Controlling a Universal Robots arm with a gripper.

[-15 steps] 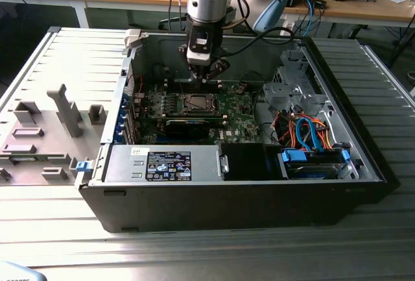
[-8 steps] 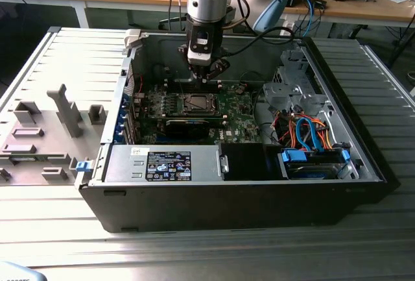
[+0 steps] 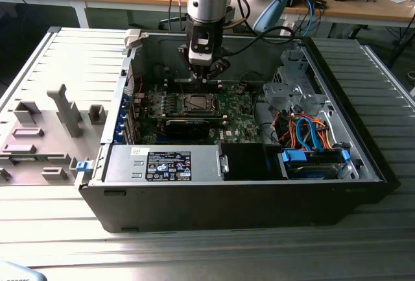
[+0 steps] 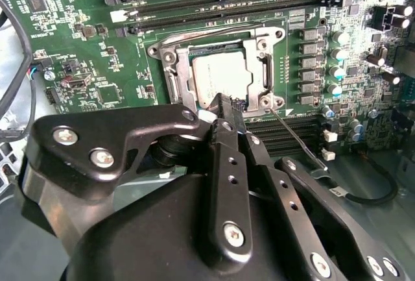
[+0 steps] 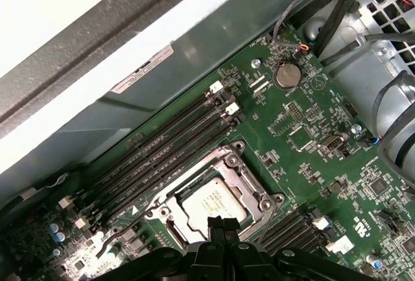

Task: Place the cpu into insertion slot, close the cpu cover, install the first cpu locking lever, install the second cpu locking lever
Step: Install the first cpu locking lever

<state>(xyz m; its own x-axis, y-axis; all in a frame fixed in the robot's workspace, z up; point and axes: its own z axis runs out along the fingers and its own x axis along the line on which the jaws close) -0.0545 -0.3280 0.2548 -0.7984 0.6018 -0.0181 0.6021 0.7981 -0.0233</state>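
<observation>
The cpu (image 4: 224, 76), a silver-grey square chip, lies flat in the insertion slot (image 3: 196, 102) on the green board; it is also in the first wrist view (image 5: 211, 200). The silver cpu cover (image 4: 172, 67) lies down around the chip, framing it in both wrist views (image 5: 249, 183). A thin metal locking lever (image 4: 298, 139) sticks out slantwise from one corner of the socket. My gripper (image 4: 225, 102) hangs just above the socket's edge, its black fingers (image 5: 222, 224) pressed together and holding nothing. In the exterior view the gripper (image 3: 200, 76) is inside the open case, behind the socket.
Long black memory slots (image 5: 162, 151) run beside the socket. A black card (image 3: 188, 126) lies in front of it. The power supply (image 3: 165, 164), the drive cage (image 3: 292, 89) and blue and orange cables (image 3: 308, 135) crowd the case. Grey fixtures (image 3: 65, 109) stand on the exterior view's left.
</observation>
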